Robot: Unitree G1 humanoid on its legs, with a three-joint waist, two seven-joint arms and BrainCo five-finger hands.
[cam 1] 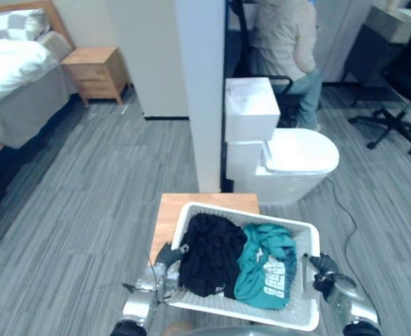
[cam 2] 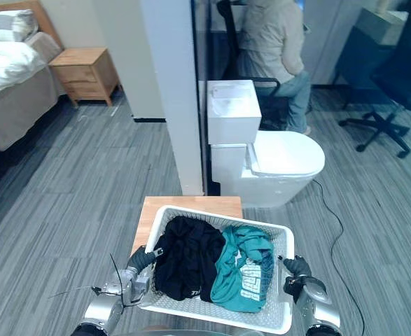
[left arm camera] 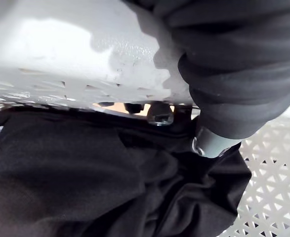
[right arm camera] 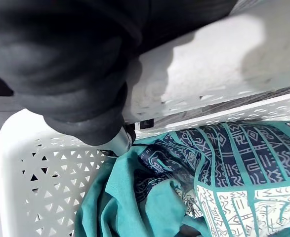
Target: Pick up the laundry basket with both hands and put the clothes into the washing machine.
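The white laundry basket (cam 1: 300, 308) sits closest, low between the two arms. The left hand (cam 1: 156, 276) clamps its left rim, with the thumb (left arm camera: 209, 143) hooked inside against the cloth and the fingertips (left arm camera: 159, 114) showing through the handle slot. The right hand (cam 1: 330, 274) grips the right rim the same way, its thumb (right arm camera: 117, 140) over the edge and inside the perforated wall.

The basket's far edge overlaps a small wooden table (cam 1: 170, 210); whether it rests on the table cannot be told. Just beyond the table stand a white partition wall (cam 1: 201, 91) and a white toilet (cam 1: 296, 157). Grey striped floor (cam 1: 72, 210) lies open to the left, up to a bed (cam 1: 9, 77) and a wooden nightstand (cam 1: 96, 70). To the far right are a seated person (cam 1: 286, 35) and a black office chair (cam 1: 401, 105).

In the basket, a crumpled black garment (cam 1: 209, 255) fills the left half. A teal garment (cam 1: 265, 269) with a pale printed panel fills the right half, and the two touch in the middle.
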